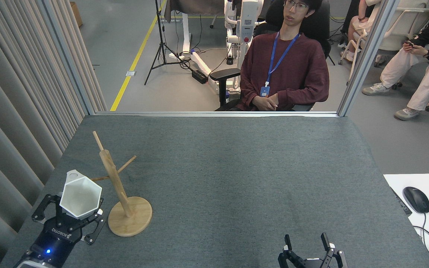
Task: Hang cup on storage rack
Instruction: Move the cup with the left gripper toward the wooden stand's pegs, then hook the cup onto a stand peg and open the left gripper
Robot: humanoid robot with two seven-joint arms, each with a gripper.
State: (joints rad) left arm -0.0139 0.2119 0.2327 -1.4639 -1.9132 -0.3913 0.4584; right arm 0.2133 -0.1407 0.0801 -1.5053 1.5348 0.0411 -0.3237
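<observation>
Head view showed the left gripper (76,219) clamped on the cup (80,196), the rack (123,193) just right of its jaws, while the right gripper (307,247) stood open, empty.

Cup (80,196): plain white | storage rack (119,190): light natural wood | table (237,178): grey-green felt, faintly mottled | left gripper (68,219): black, blue light lit | person (285,70): maroon top, blue lanyard | floor line (136,56): yellow | mouse (416,199): black.

Robotics lab, tripod (159,48), partitioned test table (237,167)
</observation>
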